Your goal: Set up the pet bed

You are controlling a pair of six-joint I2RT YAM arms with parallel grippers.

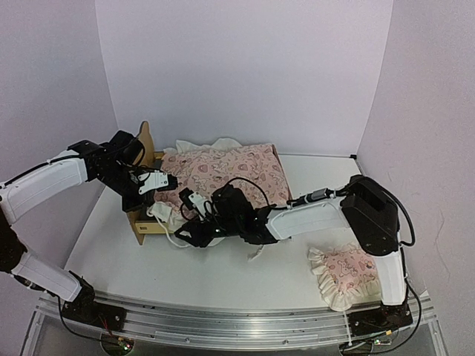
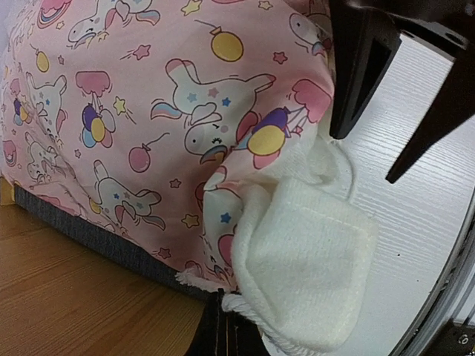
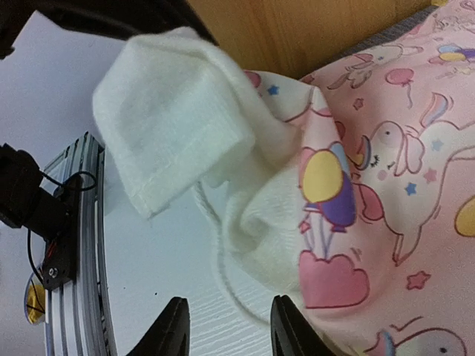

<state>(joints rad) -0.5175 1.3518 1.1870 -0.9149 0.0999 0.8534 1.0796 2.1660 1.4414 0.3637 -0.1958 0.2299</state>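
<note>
At table's left, pet bed (image 1: pixel 146 148): under the cushion (image 1: pixel 230 169), which we are spreading over its frame.
Left gripper (image 1: pixel 154 200): clenched, seemingly pinning the cushion's white corner.
Right gripper (image 3: pixel 228 304): jaws apart, empty.

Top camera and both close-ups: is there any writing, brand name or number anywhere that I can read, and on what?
No text can be read in any view.
cushion: only printed unicorns, balloons and stars, no words.
pillow: printed pattern only, too small to make out.
pet bed: bare wood, no marking shows.
left arm and right arm: no label large enough to read.
</note>
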